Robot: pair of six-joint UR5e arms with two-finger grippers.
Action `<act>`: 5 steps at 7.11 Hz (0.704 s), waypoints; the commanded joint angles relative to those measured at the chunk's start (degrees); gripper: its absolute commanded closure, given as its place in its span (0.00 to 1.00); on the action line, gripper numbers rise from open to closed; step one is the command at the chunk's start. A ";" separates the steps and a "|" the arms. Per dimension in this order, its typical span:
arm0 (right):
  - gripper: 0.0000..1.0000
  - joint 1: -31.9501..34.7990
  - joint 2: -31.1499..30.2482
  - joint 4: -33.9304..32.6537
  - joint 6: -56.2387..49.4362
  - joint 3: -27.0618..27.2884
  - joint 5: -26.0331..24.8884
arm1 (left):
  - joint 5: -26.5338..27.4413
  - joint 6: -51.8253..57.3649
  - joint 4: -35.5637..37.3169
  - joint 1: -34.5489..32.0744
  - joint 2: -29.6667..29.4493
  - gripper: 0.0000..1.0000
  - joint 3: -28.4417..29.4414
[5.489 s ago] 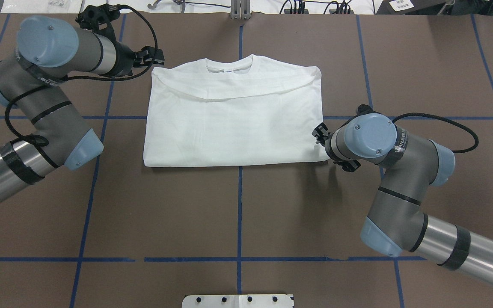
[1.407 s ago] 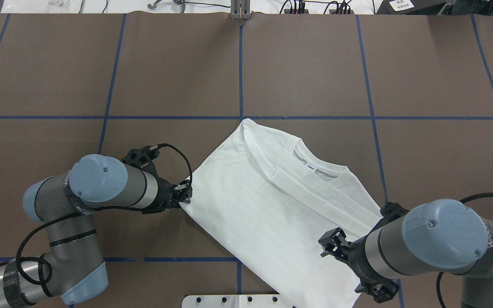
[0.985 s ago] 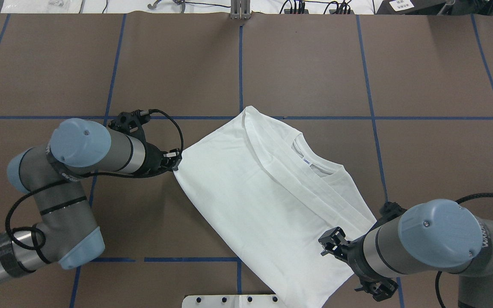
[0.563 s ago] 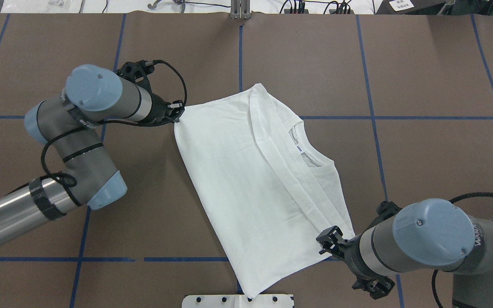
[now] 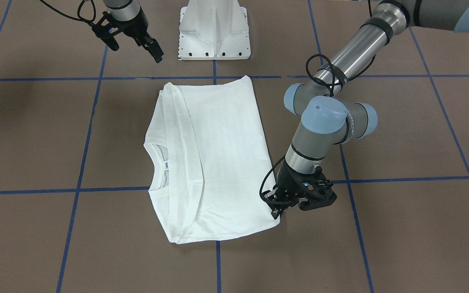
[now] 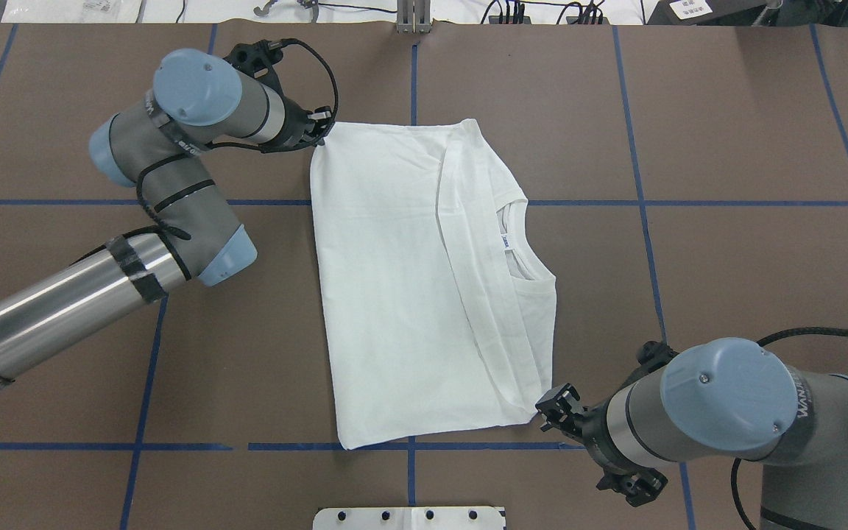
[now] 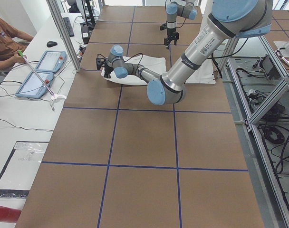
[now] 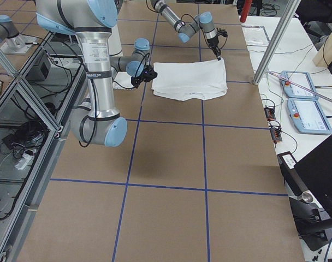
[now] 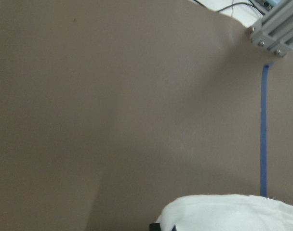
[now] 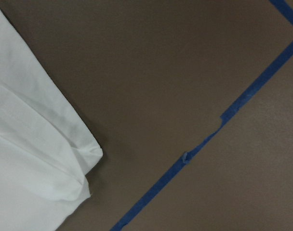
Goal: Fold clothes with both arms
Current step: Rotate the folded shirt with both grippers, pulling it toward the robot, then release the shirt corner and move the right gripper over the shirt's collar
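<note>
Since the frame a little over half a second back, the folded T-shirt point(image 6: 394, 294) has swung further round, and the left arm point(image 6: 174, 184) has carried its corner past the cross line of tape toward the far side of the table point(image 6: 726, 110).

That table is covered in matte brown sheet marked into large squares by blue tape lines point(image 6: 645, 202). The robot's white pedestal base point(image 5: 214, 32) stands at the near edge. Along the far side runs a white bench point(image 7: 21, 114) with two control tablets point(image 7: 37, 83) and loose cables. A seated person point(image 7: 4, 35) in a brown top is at its end, and aluminium frame posts point(image 7: 63, 33) rise beside it.

The T-shirt lies flat as a tall rectangle across the central tape line, its long edges running almost straight from the far side to the near side. Its collar point(image 6: 499, 228) is turned toward the robot's right.

The left gripper point(image 6: 320, 134) is at the far left corner of the cloth, fingers pinched together on that corner. Its wrist view shows white fabric right at the bottom edge.

The right gripper point(image 5: 136, 54) has its fingers spread wide with nothing between them. It sits just beside the near right corner of the T-shirt, clear of the cloth.
</note>
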 commanded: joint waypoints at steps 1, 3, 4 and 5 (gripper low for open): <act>0.00 -0.30 2.67 0.00 -3.45 -1.88 -3.40 | 0.24 0.16 -1.24 -0.55 -1.97 0.39 2.32; 0.00 -0.84 5.46 -0.17 -16.58 -5.99 -9.46 | -3.43 0.60 -1.33 -1.17 1.25 0.33 -3.09; 0.00 -0.84 6.53 -0.17 -24.66 -7.58 -11.05 | -6.94 0.78 -0.81 -1.00 7.37 0.33 -10.96; 0.00 -0.84 6.97 -0.17 -29.96 -8.38 -11.24 | -8.45 0.60 -0.02 -0.82 11.00 0.33 -17.31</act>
